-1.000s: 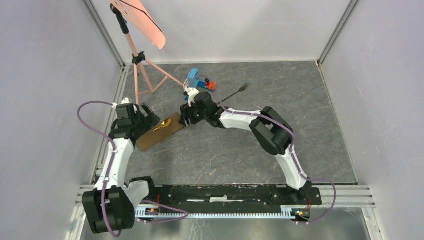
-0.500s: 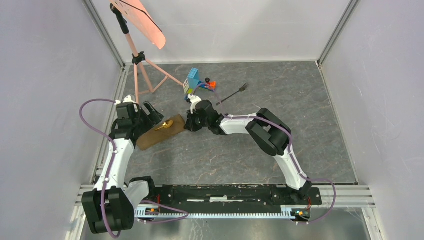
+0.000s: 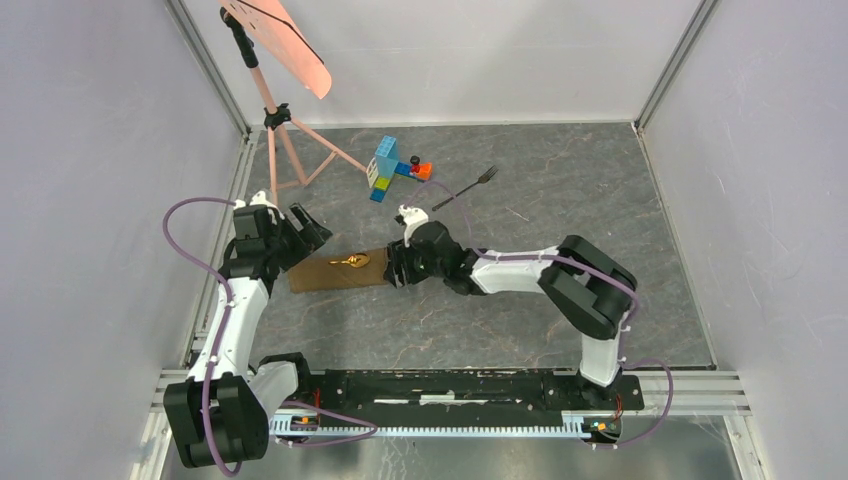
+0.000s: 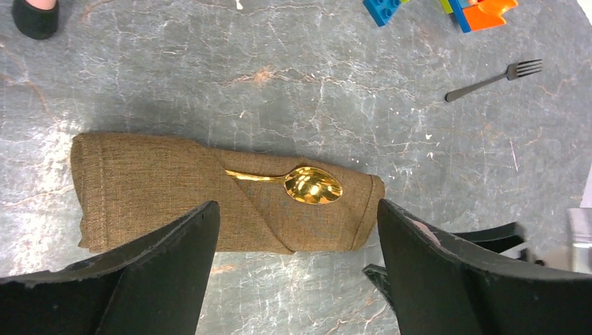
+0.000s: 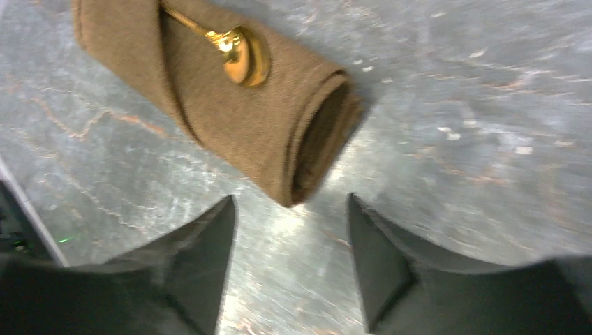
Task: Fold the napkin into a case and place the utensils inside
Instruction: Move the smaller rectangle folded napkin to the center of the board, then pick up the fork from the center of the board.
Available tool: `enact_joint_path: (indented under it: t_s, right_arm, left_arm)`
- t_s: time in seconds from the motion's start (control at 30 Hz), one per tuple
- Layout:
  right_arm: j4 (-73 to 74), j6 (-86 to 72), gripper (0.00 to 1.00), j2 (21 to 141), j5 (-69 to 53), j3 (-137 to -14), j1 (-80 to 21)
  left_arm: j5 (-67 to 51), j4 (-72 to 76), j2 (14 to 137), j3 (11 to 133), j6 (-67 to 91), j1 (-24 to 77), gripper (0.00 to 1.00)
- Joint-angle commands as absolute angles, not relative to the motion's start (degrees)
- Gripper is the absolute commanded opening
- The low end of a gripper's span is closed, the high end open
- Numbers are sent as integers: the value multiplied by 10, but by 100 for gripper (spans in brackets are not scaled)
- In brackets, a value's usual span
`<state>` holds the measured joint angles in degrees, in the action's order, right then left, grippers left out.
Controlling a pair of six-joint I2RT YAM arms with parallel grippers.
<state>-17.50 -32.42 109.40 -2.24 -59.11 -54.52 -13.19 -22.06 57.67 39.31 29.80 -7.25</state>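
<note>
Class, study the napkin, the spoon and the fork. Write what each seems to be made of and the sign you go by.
Napkin: coarse woven cloth, brown and matte; the weave and a stitched hem show.
Spoon: probably polished metal, gold-coloured; its bowl mirrors the light.
Fork: likely metal with a dull dark grey finish; it is thin and shows no shine.

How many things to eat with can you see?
2. A gold spoon sits tucked in the folded brown napkin, its bowl poking out. A dark fork lies on the table near the toy blocks. More could hide inside the napkin.
</note>
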Motion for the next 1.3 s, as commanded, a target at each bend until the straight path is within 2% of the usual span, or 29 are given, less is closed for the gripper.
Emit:
enact_joint_path:
  t_s: [0.0, 0.1, 0.17, 0.37, 0.6, 0.87, 1.0, 1.17, 1.27]
  right_arm:
    - [-80, -181, 73, 1014, 47, -609, -512]
    - [-37, -71, 85, 986, 64, -614, -462]
    - [-39, -14, 91, 971, 30, -605, -410]
    - [11, 122, 93, 1034, -70, -697, -265]
    - [77, 69, 85, 1194, -129, -894, -161]
    - [4, -99, 77, 1297, -252, -964, -79]
    - [-26, -146, 67, 1350, -330, -1002, -64]
    - [-75, -203, 60, 1383, -366, -1004, -56]
    - [-75, -222, 49, 1410, -384, -1032, -53]
  left_arm:
    - [-187, -178, 562, 395, 269, -66, 89]
    - [-240, -145, 564, 389, 275, -61, 89]
    - [-282, -112, 566, 382, 286, -55, 88]
    - [-332, -68, 565, 370, 303, -41, 89]
    - [-337, -66, 570, 369, 303, -31, 88]
    - [-348, -58, 581, 367, 304, -27, 86]
    - [-351, -56, 582, 367, 304, -26, 86]
    - [-354, -54, 583, 366, 304, -25, 86]
    - [-356, -53, 582, 364, 304, -25, 86]
